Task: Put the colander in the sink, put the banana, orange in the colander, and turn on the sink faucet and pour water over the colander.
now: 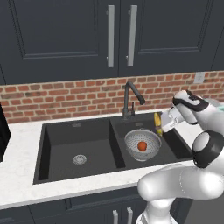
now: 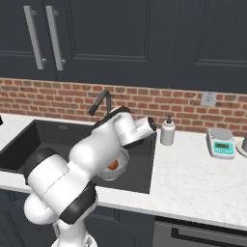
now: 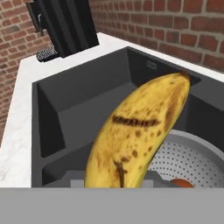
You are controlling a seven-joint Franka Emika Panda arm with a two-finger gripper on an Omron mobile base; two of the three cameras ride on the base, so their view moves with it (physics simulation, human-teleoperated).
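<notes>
The black double-basin sink is set in a white counter. In its right basin stands the silvery holed colander, with the orange lying inside it. My gripper hangs over the colander's right rim, shut on the yellow, brown-spotted banana. In the hand view the banana stands close in front. Behind it are the colander, a sliver of the orange and the sink's left basin. The dark gooseneck faucet rises behind the divider, with no water running.
A white soap bottle and a small scale stand on the counter to the right of the sink. A black appliance sits at the far left. A brick wall and dark upper cabinets lie behind.
</notes>
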